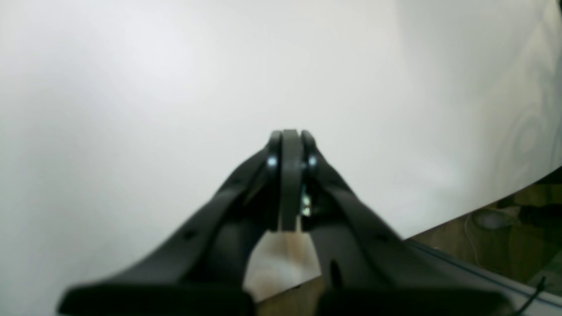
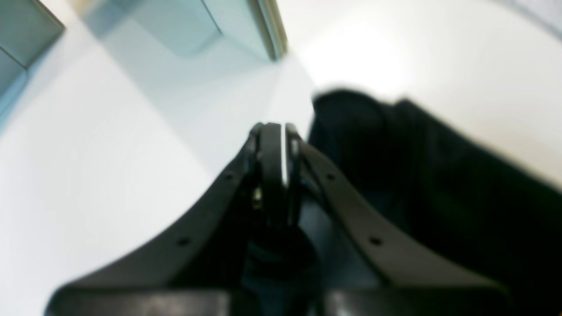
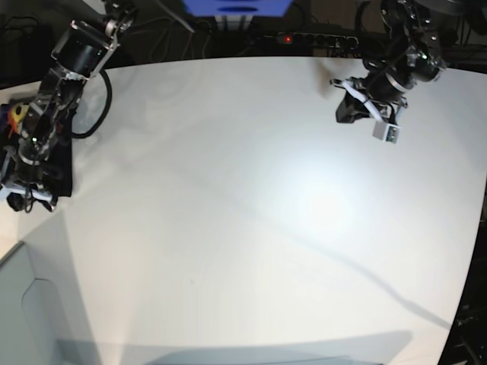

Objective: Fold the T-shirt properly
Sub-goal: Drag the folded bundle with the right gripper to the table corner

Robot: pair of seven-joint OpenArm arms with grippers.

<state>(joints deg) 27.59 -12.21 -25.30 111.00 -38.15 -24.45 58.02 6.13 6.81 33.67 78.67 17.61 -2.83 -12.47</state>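
The black T-shirt (image 3: 62, 169) lies bunched at the table's far left edge, with a bit of yellow print (image 3: 15, 112) showing. In the right wrist view it is a dark heap (image 2: 421, 175) just right of the fingers. My right gripper (image 3: 29, 196) (image 2: 274, 129) is shut beside the shirt; I see no cloth between the fingertips. My left gripper (image 3: 347, 108) (image 1: 290, 135) is shut and empty, held over the bare white table (image 3: 251, 198) at the far right, well away from the shirt.
A power strip with a red light (image 3: 286, 37) and cables lie beyond the table's back edge. A pale grey-blue box (image 3: 30, 312) (image 2: 184, 30) stands at the front left corner. The table edge and brown floor (image 1: 505, 232) show in the left wrist view.
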